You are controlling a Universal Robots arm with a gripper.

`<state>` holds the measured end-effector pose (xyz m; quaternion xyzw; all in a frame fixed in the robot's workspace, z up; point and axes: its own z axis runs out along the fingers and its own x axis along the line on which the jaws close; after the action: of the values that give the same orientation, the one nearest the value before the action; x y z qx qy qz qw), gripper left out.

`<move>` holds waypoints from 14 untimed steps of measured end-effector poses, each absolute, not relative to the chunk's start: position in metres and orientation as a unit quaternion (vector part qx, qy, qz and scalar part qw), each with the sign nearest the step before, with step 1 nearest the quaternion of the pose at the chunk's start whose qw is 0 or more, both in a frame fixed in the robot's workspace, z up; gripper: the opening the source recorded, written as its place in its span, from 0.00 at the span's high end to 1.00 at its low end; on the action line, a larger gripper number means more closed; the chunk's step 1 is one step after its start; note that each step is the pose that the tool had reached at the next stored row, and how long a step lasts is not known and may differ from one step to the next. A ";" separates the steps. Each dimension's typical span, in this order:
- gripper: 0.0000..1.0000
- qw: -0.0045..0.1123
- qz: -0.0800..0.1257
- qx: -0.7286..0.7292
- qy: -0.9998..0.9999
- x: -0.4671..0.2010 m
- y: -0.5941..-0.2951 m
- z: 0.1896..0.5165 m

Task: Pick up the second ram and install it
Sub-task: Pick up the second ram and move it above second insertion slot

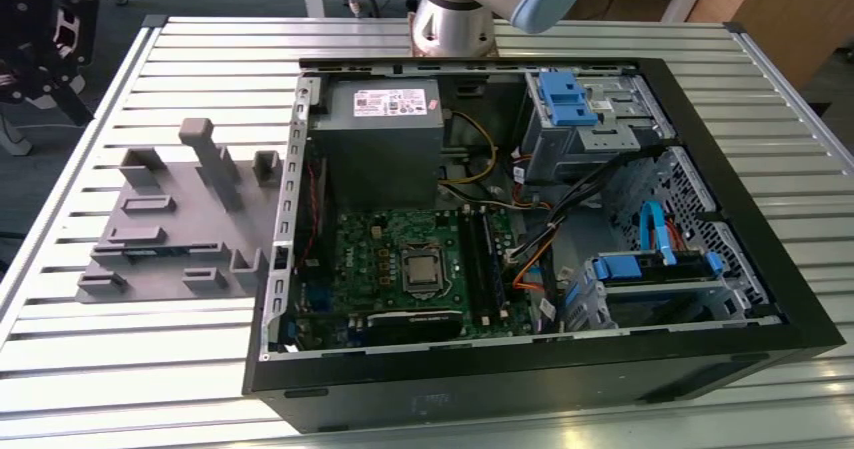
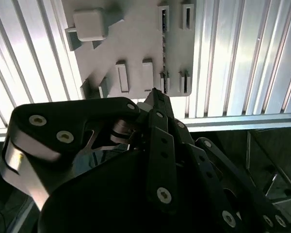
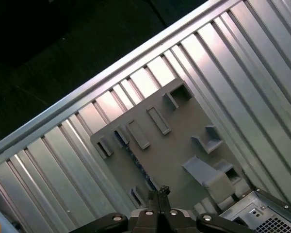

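While the pincer (image 3: 161, 190) hovers, tips together, second ram (image 3: 135, 162) slotted in gray fixture (image 3: 184, 160) beneath, untouched

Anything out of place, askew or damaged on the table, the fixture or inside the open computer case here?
Nothing stands out. The gray plastic fixture plate lies flat on the ribbed metal table, the thin dark memory stick sits in its slot on that plate, and the open black computer case looks intact.

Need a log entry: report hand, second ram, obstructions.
Hand shut, empty, above gray fixture. Second ram seated in a fixture slot. Nothing between them.
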<state>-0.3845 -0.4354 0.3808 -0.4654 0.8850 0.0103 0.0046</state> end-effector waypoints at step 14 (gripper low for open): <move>0.89 0.004 0.011 -0.548 0.837 -0.386 -0.435 0.379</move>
<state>-0.3856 -0.4354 0.3789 -0.5477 0.8366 0.0107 0.0036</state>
